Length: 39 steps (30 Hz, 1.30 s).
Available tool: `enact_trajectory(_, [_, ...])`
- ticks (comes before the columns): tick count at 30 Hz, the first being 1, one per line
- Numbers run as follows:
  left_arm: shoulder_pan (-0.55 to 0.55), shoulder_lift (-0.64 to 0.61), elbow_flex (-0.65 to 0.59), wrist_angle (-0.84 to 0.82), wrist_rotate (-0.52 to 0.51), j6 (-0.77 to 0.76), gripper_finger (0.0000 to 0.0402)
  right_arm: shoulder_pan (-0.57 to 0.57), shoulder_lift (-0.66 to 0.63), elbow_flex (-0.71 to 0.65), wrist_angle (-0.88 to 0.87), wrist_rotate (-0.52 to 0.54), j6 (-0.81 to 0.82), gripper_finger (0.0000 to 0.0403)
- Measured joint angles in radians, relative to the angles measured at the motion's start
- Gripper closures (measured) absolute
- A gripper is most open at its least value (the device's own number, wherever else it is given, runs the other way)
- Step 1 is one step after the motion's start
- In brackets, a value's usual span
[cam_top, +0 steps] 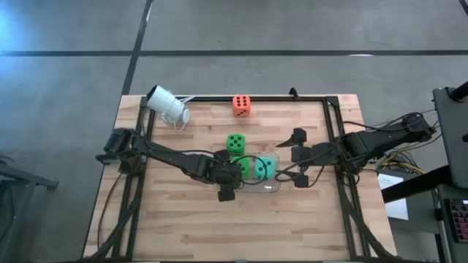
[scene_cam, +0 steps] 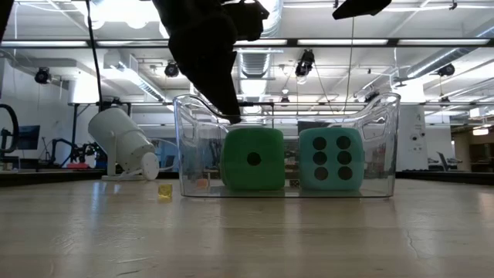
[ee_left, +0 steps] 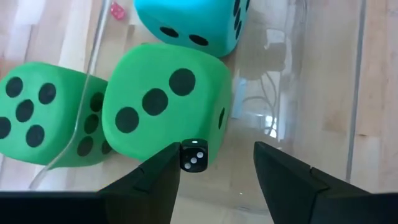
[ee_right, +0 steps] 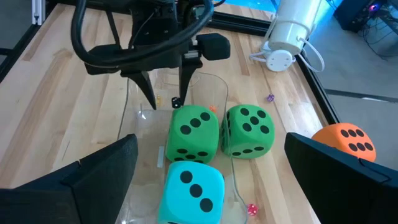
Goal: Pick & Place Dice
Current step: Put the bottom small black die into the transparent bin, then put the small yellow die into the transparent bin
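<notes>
Left end effector (ee_left: 214,163) over dice-filled clear tub (cam_top: 272,188)

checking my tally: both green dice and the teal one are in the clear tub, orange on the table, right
No: only one green die is in the clear tub with the teal die, as the low view shows; the other green die stands outside it. The orange die is on the table.

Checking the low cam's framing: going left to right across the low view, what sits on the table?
White camera → tiny yellow die → clear bin holding green die, then teal die.
</notes>
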Motion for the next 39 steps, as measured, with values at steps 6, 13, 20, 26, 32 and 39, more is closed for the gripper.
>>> enact_trajectory(6, [0.001,0.001,0.000,0.012,-0.008,0.007,0.0197,0.000,0.000,0.000,0.000,0.000,0.000,0.0003])
enact_trajectory(13, [0.001,0.005,-0.063,0.076,-0.010,0.007,0.0201,0.000,0.000,0.000,0.000,0.000,0.001,0.0003])
enact_trajectory(20, [0.001,0.005,-0.044,0.059,-0.003,0.009,0.0206,0.000,0.000,0.000,-0.001,0.000,0.000,0.0003])
enact_trajectory(26, [0.001,0.000,-0.002,0.052,0.001,0.059,0.0206,0.000,0.000,0.000,-0.001,0.000,0.000,0.0003])
enact_trajectory(32, [0.001,-0.058,0.023,0.041,-0.001,0.088,0.0209,0.000,0.000,0.000,-0.001,0.000,-0.005,0.0003])
enact_trajectory(39, [-0.008,-0.171,0.021,-0.028,-0.004,0.052,0.0204,0.000,0.000,0.000,-0.001,0.000,0.001,0.0003])
